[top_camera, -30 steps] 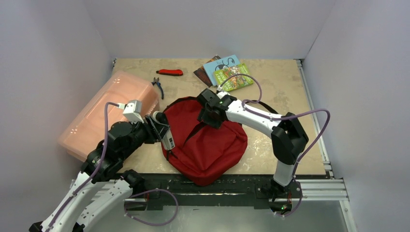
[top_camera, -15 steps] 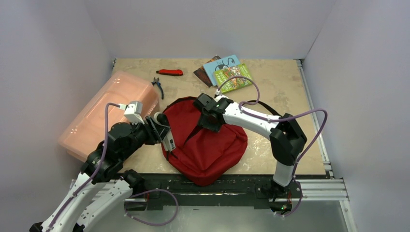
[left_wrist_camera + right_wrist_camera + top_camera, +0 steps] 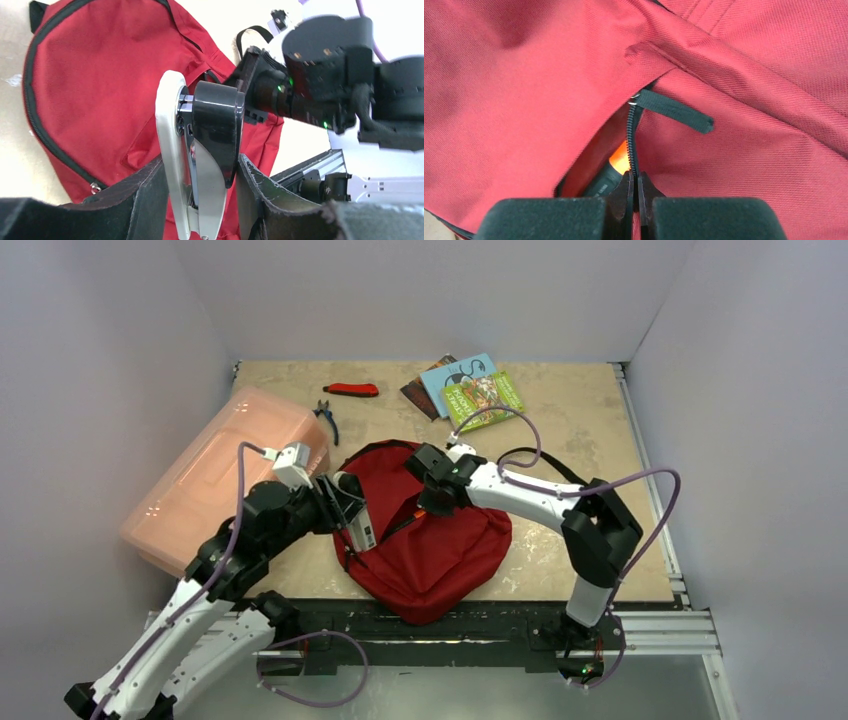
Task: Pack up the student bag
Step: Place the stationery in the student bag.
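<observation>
The student bag (image 3: 445, 555), a red backpack with black zippers, lies flat at the table's near middle. My left gripper (image 3: 356, 524) hovers over its left side, shut on a white and black stapler (image 3: 200, 150) that stands up between the pads (image 3: 145, 195). My right gripper (image 3: 634, 181) is shut on the black zipper edge (image 3: 630, 140) of the bag's pocket opening, just below the fabric pull tab (image 3: 674, 111). Through the gap, an orange and black item (image 3: 616, 167) shows inside the pocket. In the top view the right gripper (image 3: 430, 502) sits on the bag's upper middle.
A pink translucent box (image 3: 220, 480) lies at the left. Pliers (image 3: 327, 418) and a red knife (image 3: 352, 390) lie behind the bag, with several books (image 3: 470, 388) at the back. The bag's black strap (image 3: 545, 462) trails to the right, under the right arm.
My right gripper slid a little toward the near left over the bag and shut on the zipper edge. My left arm carried the stapler slightly right, over the bag.
</observation>
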`<state>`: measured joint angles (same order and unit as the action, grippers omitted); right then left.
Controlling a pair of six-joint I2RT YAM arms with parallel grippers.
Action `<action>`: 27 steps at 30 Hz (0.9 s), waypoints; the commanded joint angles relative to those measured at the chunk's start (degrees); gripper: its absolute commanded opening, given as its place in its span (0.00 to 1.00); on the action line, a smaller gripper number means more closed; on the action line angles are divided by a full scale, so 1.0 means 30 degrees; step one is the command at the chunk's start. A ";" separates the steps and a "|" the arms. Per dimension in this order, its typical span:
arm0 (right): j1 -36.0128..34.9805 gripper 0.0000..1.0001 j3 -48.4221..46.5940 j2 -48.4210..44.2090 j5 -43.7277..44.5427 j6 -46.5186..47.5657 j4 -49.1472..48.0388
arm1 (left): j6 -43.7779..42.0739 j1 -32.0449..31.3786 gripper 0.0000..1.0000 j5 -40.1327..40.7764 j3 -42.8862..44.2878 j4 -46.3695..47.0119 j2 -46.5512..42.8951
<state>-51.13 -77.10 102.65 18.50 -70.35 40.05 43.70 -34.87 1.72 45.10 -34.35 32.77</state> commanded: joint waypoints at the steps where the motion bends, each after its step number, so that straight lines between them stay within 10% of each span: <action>1: -0.0131 0.00 0.2678 -0.2940 -0.0459 0.1016 -0.3738 | 0.1819 0.0267 0.00 -0.0718 0.0455 0.3519 0.1955; 11: -0.0035 0.00 0.6002 -0.5963 -0.3622 0.2296 -0.9761 | 0.3038 0.0678 0.00 0.1767 -0.2978 1.4921 0.6029; 27: 0.0294 0.00 0.6857 -0.6816 -0.4729 0.1265 -1.1537 | 0.2752 -0.0051 0.00 0.0833 -0.3880 1.8996 1.1331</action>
<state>-50.83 -56.31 85.41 6.04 -65.17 10.61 50.22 -33.91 8.97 35.35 11.18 67.53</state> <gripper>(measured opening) 0.015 0.445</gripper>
